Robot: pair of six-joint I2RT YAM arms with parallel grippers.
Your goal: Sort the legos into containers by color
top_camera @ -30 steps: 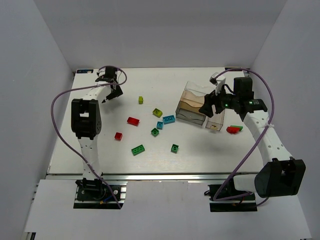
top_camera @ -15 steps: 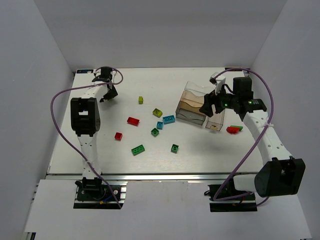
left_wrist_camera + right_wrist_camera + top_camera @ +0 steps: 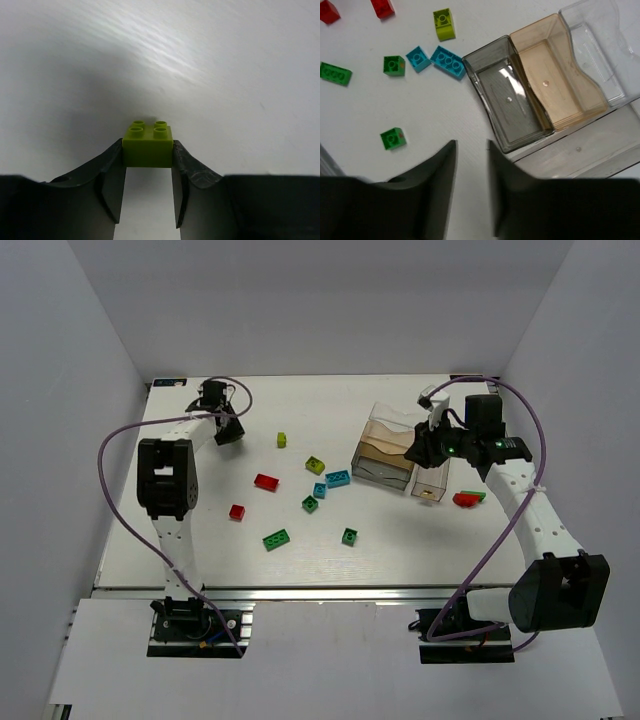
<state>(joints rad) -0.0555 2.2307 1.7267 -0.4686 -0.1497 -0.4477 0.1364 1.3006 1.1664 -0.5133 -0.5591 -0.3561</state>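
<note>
At the surface's (image 3: 200, 540) far left, the left jaws (image 3: 224, 428) pinched a lime brick (image 3: 148, 145) by its two sides, studs up. Loose legos (image 3: 310, 504) lay scattered mid-surface. To the right, the right jaws (image 3: 471, 150) hung part-open and empty, with the grey container (image 3: 507, 100) just beside them.
</note>
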